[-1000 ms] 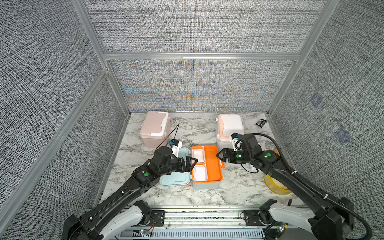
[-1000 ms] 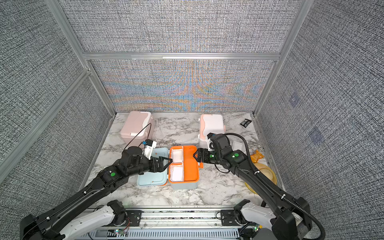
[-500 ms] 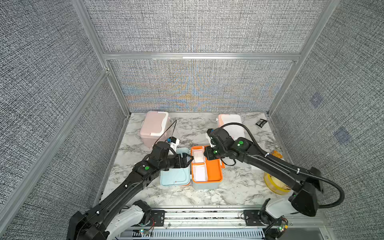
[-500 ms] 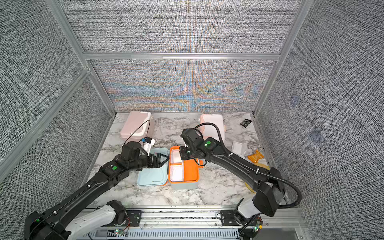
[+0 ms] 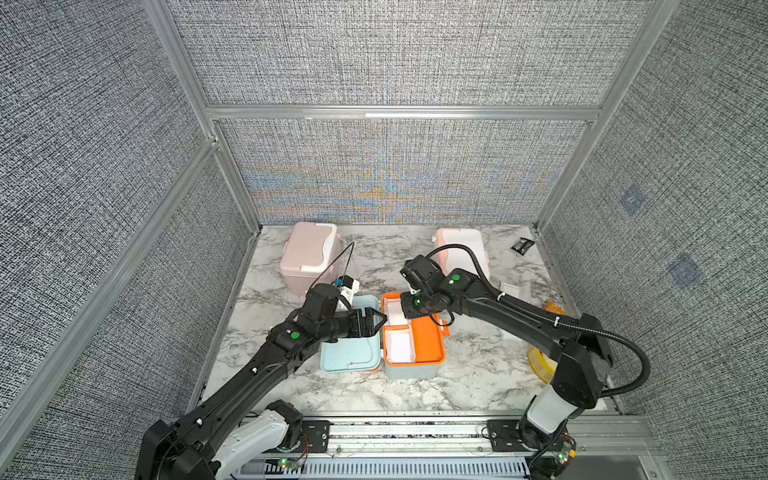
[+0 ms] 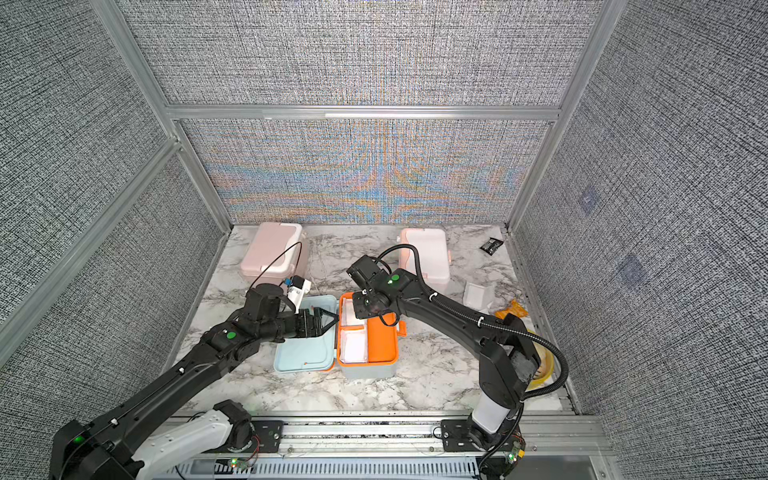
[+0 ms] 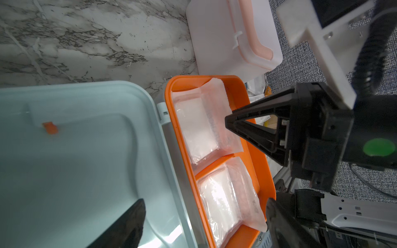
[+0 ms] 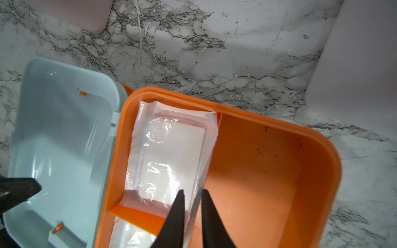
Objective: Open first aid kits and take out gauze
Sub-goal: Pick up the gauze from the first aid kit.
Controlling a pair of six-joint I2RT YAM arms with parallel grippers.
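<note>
Where the blue kit [image 5: 430, 336] lies open on the table [image 5: 478, 374] in a top view, the far gauze [image 5: 394, 312] and near gauze [image 5: 401, 345] sit in its orange tray; the left tool [image 5: 374, 321] gapes wide above the flipped lid [image 5: 349, 353]; the right tool [image 5: 405, 309] reaches into the tray. In the left wrist view, the right tool's [image 7: 228, 123] tip meets the far gauze [image 7: 197, 128]. In the right wrist view, the right tool [image 8: 192, 193] pinches the wrapper edge of the far gauze [image 8: 171, 150].

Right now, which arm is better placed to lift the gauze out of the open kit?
Right. The right gripper is pinched on the wrapper edge of the gauze pad in the orange tray; the left gripper stands open by the blue lid, holding nothing.
</note>
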